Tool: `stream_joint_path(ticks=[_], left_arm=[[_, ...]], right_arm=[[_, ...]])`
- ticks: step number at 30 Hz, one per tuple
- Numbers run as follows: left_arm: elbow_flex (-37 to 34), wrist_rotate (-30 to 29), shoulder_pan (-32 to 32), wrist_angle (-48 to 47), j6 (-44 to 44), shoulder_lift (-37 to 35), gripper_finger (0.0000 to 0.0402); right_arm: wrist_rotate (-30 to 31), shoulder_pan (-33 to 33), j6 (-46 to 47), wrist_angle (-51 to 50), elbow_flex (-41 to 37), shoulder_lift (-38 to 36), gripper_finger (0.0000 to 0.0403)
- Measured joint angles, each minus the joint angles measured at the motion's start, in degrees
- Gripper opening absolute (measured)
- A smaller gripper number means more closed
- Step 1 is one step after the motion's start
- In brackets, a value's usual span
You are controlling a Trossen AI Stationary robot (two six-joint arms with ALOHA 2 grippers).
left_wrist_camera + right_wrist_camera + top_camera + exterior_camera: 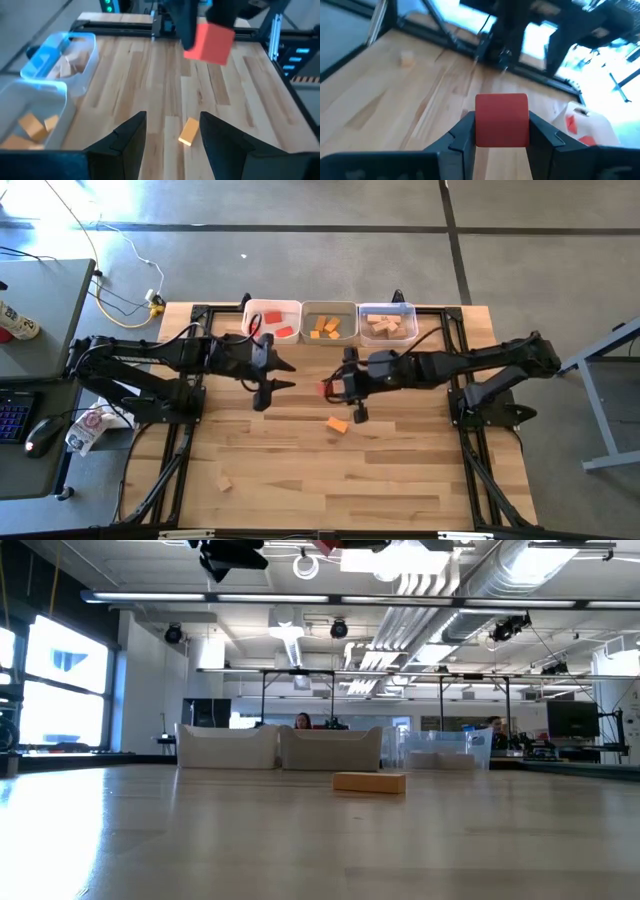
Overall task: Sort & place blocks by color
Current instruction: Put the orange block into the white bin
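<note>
The right gripper (327,388) hangs above the middle of the table (400,480), raised clear of the surface. Its fingers are closed on a red cube (502,120), which sits squarely between the two pads; the same cube shows from the left wrist view, held in the air.

The left gripper (283,375) hangs just left of the right one, facing it across a short gap. Its fingers (125,140) stand apart and hold nothing.

An orange block (338,425) lies flat on the table, just in front of the right gripper and below the level of the cube. A pale block (225,483) lies alone near the front left part of the table, well apart from both grippers.

Three bins stand side by side along the back edge of the table:
- Left bin (253,313): red blocks (274,318).
- Middle bin (308,310): orange blocks (326,329).
- Right bin (409,310): pale wooden blocks (385,326).

In the low view, only the orange block and the bins behind it stand on the table; both grippers hang at the top edge.
</note>
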Motion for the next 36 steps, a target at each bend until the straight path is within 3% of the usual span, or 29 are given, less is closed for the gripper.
stream_joint_path(ticks=[15,27,36], left_arm=[[0.0,0.0,-0.7,3.2,7.0,0.5,0.0176],[0.0,0.6,-0.7,9.8,6.6,1.6,0.0247],[0.0,-0.7,-1.2,12.9,8.1,5.3,0.0255]], right_arm=[[-1.3,-1.4,6.5,9.9,0.0,0.0,0.0108],[-0.6,-1.8,7.3,11.5,0.0,0.8,0.0109],[-0.5,-2.9,7.7,14.2,0.0,1.9,0.0109]])
